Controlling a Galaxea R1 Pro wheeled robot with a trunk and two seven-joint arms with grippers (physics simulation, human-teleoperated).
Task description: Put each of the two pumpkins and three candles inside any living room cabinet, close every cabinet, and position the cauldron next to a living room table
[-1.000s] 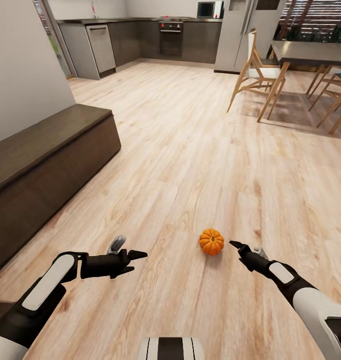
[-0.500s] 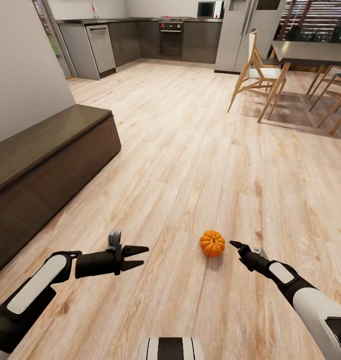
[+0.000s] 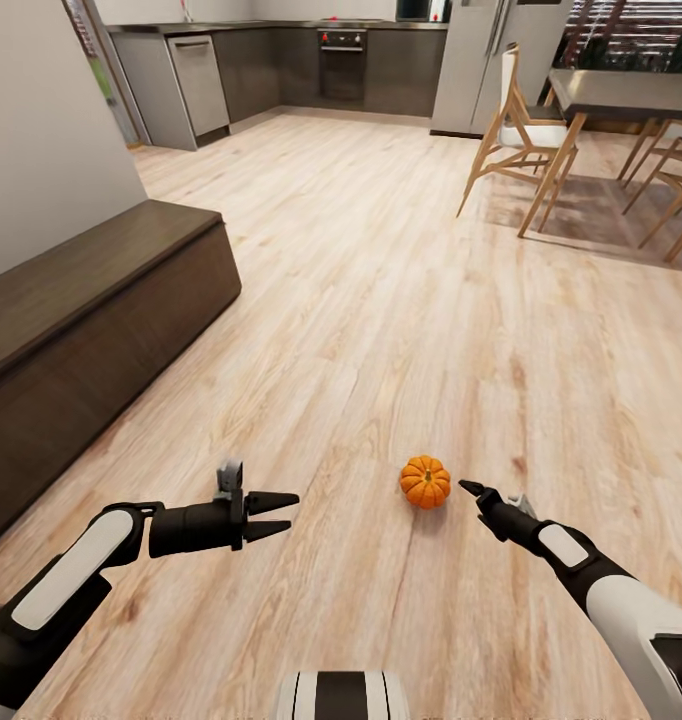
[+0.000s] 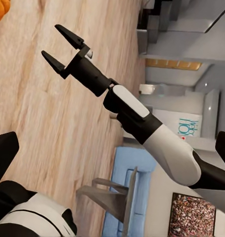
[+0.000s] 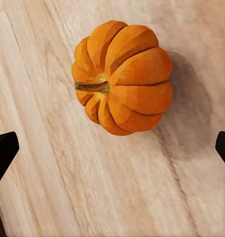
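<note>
From your head view, the pumpkin (image 3: 425,482) sits upright on the wood floor (image 3: 401,300), well clear of the cabinet (image 3: 91,330). Your right gripper (image 3: 473,490) hovers just beside it; your left gripper (image 3: 281,512) is spread and empty. Your right wrist view shows orange ribs, a brownish stem, and the fingertips (image 5: 3,153) set wide, touching nothing.

No legible text, labels, brands or numbers, blue mark on white panel (image 4: 184,127) unreadable

left gripper (image 3: 281,502): jaws apart, arm reaching forward | right gripper (image 3: 469,489): jaws apart, arm angled inward
</note>
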